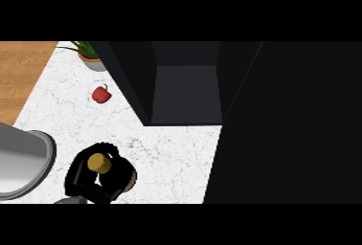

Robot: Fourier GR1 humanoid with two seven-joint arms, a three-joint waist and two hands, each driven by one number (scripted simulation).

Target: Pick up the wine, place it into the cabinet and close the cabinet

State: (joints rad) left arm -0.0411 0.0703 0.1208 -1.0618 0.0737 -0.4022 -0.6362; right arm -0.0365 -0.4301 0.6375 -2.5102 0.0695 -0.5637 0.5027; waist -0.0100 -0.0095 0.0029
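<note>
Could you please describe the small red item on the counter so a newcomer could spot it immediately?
Start at the open dark cabinet. On the white counter left of it, below the potted plant, lies a red pepper, the only red thing there.

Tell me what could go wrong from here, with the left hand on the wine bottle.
1. The left hand curls round the wine bottle and hides part of it, so a tilt during the lift might go unnoticed.
2. The open cabinet has a narrow opening between dark walls; the bottle could clip an edge going in.
3. The red pepper lies near the cabinet and might get knocked on the way.
</note>
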